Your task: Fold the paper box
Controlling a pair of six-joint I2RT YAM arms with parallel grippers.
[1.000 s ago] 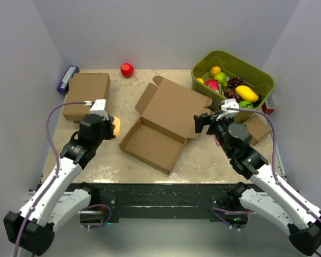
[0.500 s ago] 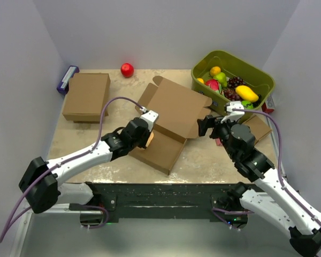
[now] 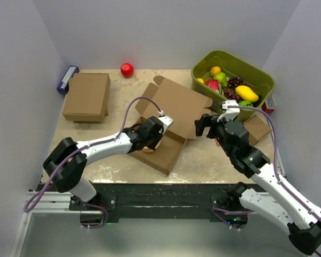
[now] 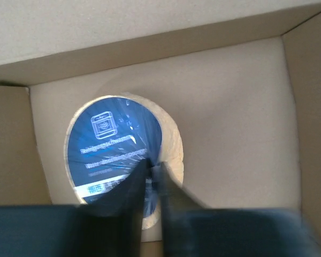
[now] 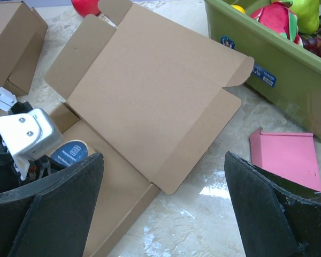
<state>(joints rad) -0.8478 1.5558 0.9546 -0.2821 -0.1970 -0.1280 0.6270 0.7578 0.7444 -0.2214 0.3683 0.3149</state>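
Pale grey walls (image 3: 166, 32) enclose beige marbled tabletop (image 3: 199, 159)

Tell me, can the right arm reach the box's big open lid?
Probably yes. The right gripper hangs open just beside the lid of the paper box, with nothing between them.

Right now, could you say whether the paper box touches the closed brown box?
Apart: top view shows bare table between paper box and closed brown box.

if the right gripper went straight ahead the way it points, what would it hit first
Most likely the open lid of the paper box, near its side flap; the right gripper is open and aimed at it. Depth is unclear, so it might meet the table first.
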